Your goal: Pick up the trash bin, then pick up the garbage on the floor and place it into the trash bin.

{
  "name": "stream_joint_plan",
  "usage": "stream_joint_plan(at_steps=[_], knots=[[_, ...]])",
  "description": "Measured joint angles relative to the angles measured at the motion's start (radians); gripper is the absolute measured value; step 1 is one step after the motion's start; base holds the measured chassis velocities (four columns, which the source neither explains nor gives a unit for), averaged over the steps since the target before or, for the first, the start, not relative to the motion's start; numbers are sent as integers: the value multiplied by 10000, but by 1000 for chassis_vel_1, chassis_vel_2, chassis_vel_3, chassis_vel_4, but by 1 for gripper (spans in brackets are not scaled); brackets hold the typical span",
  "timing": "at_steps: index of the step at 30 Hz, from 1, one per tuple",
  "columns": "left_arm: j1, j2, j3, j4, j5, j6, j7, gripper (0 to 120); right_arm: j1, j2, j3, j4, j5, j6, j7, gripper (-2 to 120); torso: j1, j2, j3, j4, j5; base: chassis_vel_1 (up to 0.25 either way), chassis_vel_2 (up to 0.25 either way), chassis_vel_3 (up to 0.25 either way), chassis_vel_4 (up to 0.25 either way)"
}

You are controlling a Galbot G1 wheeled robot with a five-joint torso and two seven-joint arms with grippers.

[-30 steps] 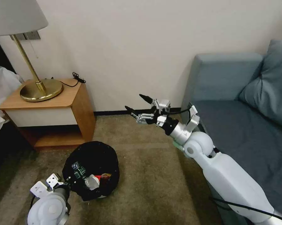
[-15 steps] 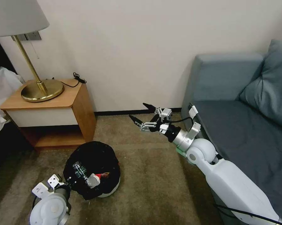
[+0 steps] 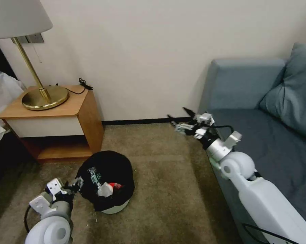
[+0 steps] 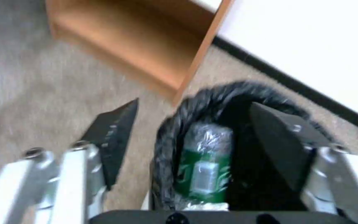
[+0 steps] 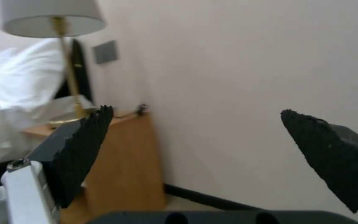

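Trash bin (image 3: 107, 183): small round white bin with a crinkled black bag folded over its rim, standing on the brown carpet (image 3: 166, 189) just in front of the wooden nightstand (image 3: 58, 118), tilted a little toward the robot; white base visible at the lower edge; contents, seen from the head view, a clear bottle (image 3: 95, 176) with green label lying against the left inner wall, a crumpled whitish wrapper (image 3: 105, 190) and a red-and-white packet (image 3: 117, 185) beside it; in the left wrist view the bottle lies lengthwise just inside the black rim. Left gripper (image 3: 75, 185): low at the bin's near-left rim, fingers spread wide; in the left wrist view one finger (image 4: 112, 137) sits outside the bag's rim over the carpet and the other (image 4: 282, 149) sits inside over the dark interior, so the jaws straddle the rim without closing on it; contact with the bag cannot be judged. Right gripper (image 3: 180, 117): raised in the air near the front corner of the blue-grey sofa (image 3: 261, 135), well apart from the bin, pointing toward the wall (image 3: 142, 61); fingers parted wide, holding nothing. Surroundings: brass lamp (image 3: 41, 91) with white shade on the nightstand top; black cable (image 3: 83, 84) trailing at its rear corner; dark baseboard along the wall's foot; white bedding at the far left edge.
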Motion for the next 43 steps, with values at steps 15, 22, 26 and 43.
stream_joint_plan(at_steps=[15, 22, 26, 43], knots=[[-162, -265, 149, -904, 4035, -3792, 3586, 100, -3154, 2052, 4992, 1902, -1705, 578, 974, 100, 0, 0, -2, -6, -2, 0, 0, 0, 0], [-291, -489, 421, -513, 4751, -4410, 3877, 100, -4368, 2689, 6279, 2440, -2442, 972, 548, 100, -1, 0, -3, -2, -2, 0, 0, 0, 0], [-350, -501, 443, -351, 5050, -4579, 3888, 100, -4561, 2745, 6384, 2519, -2600, 1095, 440, 100, 0, 0, -1, 4, -2, 0, 0, 0, 0], [-352, -498, 440, -333, 4995, -4548, 3830, 100, -4500, 2709, 6281, 2494, -2570, 1100, 428, 100, 0, 0, -1, 2, -2, 0, 0, 0, 0]])
